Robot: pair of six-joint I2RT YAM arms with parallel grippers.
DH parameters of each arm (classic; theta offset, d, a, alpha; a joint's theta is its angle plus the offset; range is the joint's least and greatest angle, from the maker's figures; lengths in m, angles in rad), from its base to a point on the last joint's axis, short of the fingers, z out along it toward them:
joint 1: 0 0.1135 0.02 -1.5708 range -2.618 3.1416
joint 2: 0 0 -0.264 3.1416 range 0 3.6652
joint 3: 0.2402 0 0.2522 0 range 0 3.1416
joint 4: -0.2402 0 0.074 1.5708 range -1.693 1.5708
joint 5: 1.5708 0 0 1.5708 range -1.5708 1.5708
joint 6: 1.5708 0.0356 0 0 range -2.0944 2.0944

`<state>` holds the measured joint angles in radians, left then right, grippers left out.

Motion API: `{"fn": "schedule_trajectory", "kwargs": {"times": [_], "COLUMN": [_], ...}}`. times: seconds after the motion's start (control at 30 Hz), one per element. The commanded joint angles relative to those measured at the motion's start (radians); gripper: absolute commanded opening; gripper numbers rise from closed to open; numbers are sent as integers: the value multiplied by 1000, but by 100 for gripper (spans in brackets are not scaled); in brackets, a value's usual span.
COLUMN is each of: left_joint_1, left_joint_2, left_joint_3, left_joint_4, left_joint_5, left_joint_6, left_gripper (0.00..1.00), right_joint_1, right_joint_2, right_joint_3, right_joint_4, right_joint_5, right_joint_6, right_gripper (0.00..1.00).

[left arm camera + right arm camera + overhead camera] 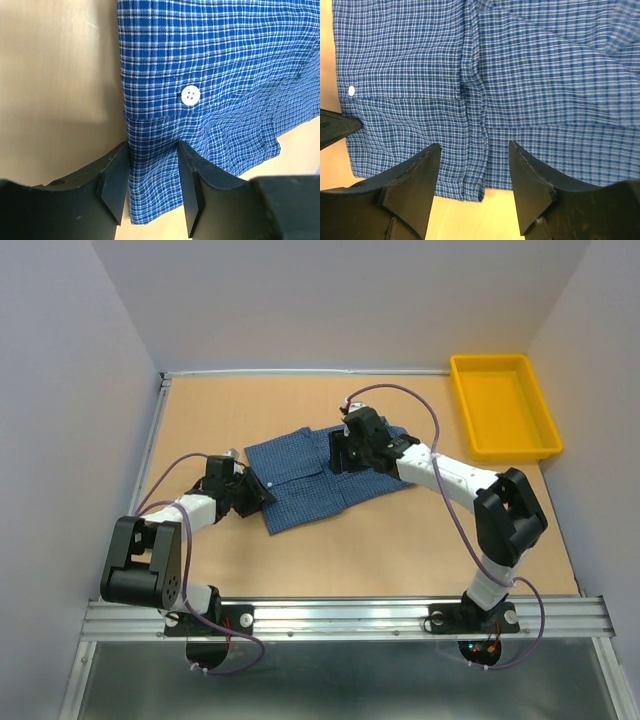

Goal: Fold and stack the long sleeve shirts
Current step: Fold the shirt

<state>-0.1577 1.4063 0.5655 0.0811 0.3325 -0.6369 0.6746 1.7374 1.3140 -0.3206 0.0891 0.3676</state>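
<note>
One long sleeve shirt [310, 475] of blue check cloth lies folded flat in the middle of the table. My left gripper [262, 490] is low at its left edge. In the left wrist view the gripper [152, 150] is open, its fingers astride a corner of the shirt [210, 65] below a white button [190, 95]. My right gripper [345, 455] is over the middle of the shirt. In the right wrist view it [475, 150] is open over the shirt's [545, 75] near edge, with a stitched fold between the fingers.
A yellow tray [505, 405] stands at the back right, with nothing in it. Grey walls close in the table on the left, back and right. A metal rail runs along the near edge by the arm bases.
</note>
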Motion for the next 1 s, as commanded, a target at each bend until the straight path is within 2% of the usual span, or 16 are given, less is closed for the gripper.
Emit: {"fn": "schedule_trajectory", "kwargs": {"times": [0.0,0.03,0.17,0.27,0.33,0.47,0.5,0.63,0.67,0.77,0.87,0.97], "left_joint_1": [-6,-6,-6,-6,-6,-6,-6,-6,-6,-6,-6,-5], "left_joint_2": [19,20,13,-9,-23,-52,-58,-90,-96,-127,-148,-162], "left_joint_3": [19,17,22,27,27,31,33,42,48,71,100,143], "left_joint_4": [17,16,-15,-58,-72,-105,-112,-153,-165,-227,-277,-342], "left_joint_5": [11,13,43,31,27,23,23,19,14,-6,-27,-50], "left_joint_6": [9,9,32,60,74,85,86,103,106,118,131,149], "left_gripper": [53,52,33,32,25,24,17,16,10,9,1,0], "right_joint_1": [-6,-7,-7,-7,-7,-7,-7,-7,-7,-7,-7,-4], "right_joint_2": [39,62,129,178,198,255,276,310,315,346,369,384], "right_joint_3": [79,85,117,145,155,188,198,231,234,237,216,174], "right_joint_4": [77,90,118,143,153,178,183,193,196,201,209,230], "right_joint_5": [-54,-57,-66,-81,-109,-121,-117,-130,-132,-147,-169,-202], "right_joint_6": [22,24,31,59,82,97,99,119,119,128,142,165], "right_gripper": [61,61,53,38,33,16,15,15,14,15,13,11]}}
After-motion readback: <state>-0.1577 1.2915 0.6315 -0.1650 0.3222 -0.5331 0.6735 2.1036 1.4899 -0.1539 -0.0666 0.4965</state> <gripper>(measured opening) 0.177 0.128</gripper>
